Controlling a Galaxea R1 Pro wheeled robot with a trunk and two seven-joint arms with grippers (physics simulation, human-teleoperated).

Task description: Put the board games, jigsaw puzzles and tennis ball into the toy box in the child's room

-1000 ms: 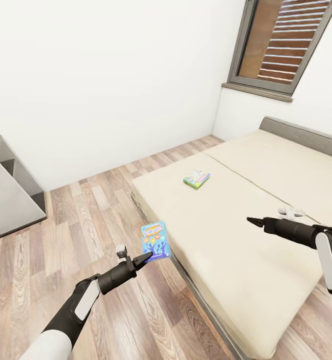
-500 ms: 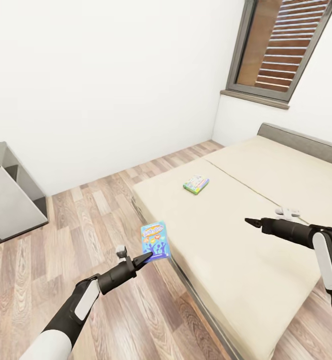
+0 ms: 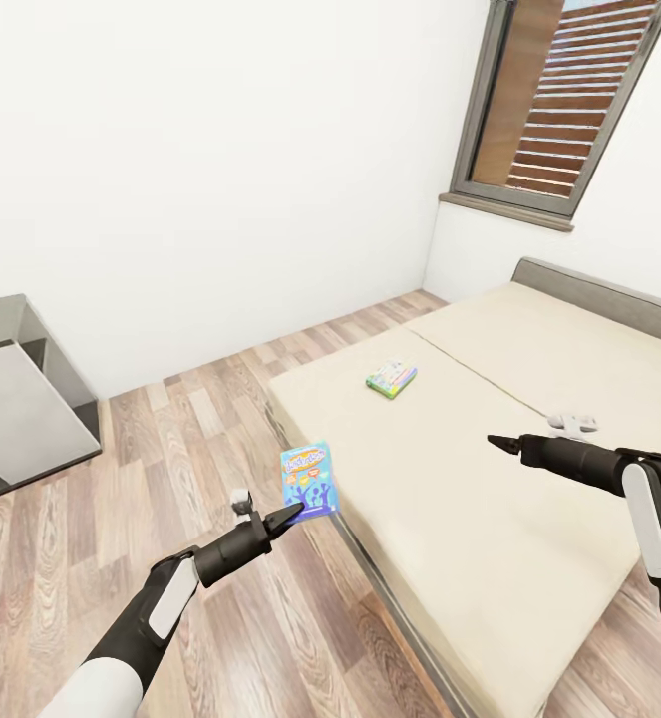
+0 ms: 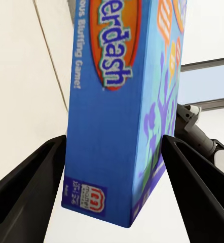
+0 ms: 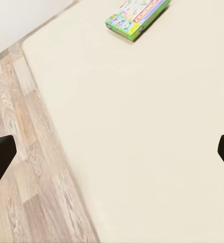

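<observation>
Black tapered fingers of the left gripper clamp the lower edges of the small blue board game, a glossy flat carton held upright over the plank floor just off the bed's near corner. On the bed, whose smooth cream mattress sits on a dark base, the green-edged Monopoly box lies flat, farther in. The right gripper hovers above the mattress, fingers spread wide, holding nothing.
</observation>
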